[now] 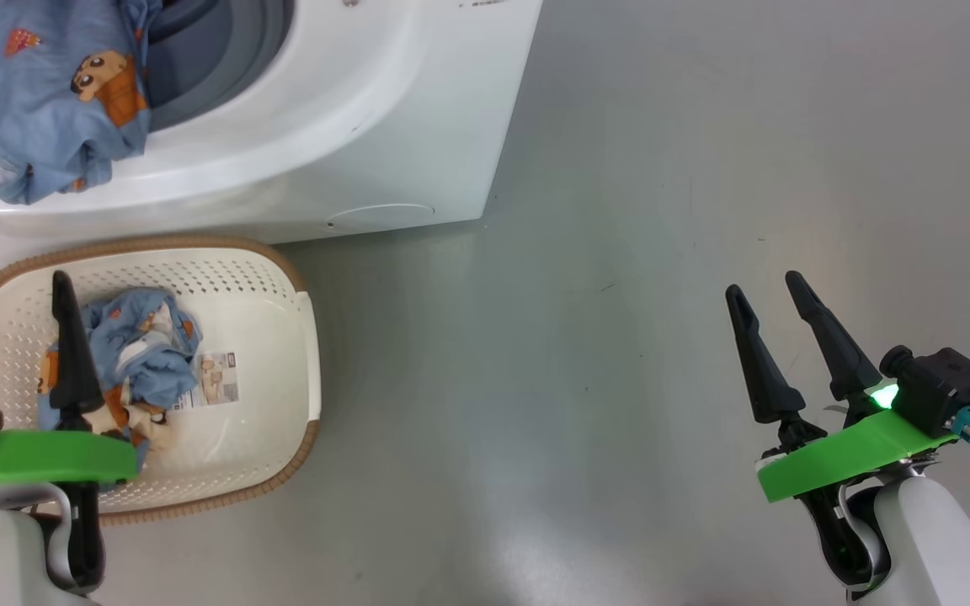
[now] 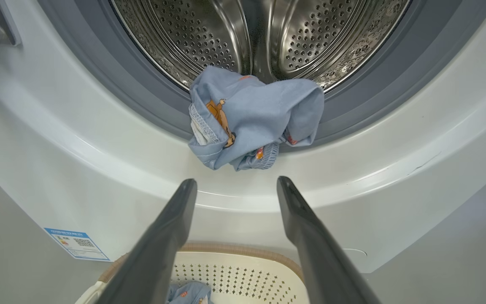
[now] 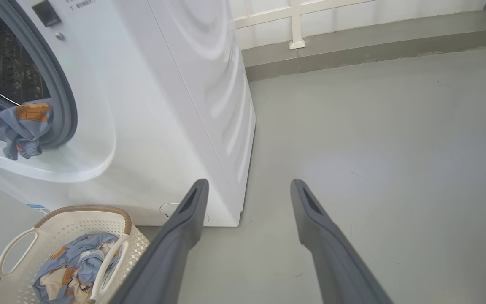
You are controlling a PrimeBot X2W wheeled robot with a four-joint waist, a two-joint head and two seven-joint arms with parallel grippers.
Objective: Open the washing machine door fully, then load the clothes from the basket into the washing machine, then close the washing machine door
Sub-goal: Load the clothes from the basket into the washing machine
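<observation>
Room: a smooth, faintly glossy grey floor; the right wrist view shows a white panelled wall with grey skirting behind it.
Machine: a big white box-shaped front-loading washing machine stands on the floor. Its perforated steel drum is exposed inside a grey rubber gasket.
Garment: one light-blue bear-print garment hangs over the gasket's bottom lip, partly outside the drum.
Basket: a cream perforated plastic basket with brown rim sits on the floor just in front of the machine. It holds crumpled blue and cream clothes.
Left gripper: fingers spread and empty, over the basket; the hanging garment lies beyond its tips, not touching them.
Right gripper: fingers spread and empty, over bare floor, well apart from basket and machine.
Writing: a paper label lies in the basket and a blue sticker is on the machine's front; the print on both is too small to read.
</observation>
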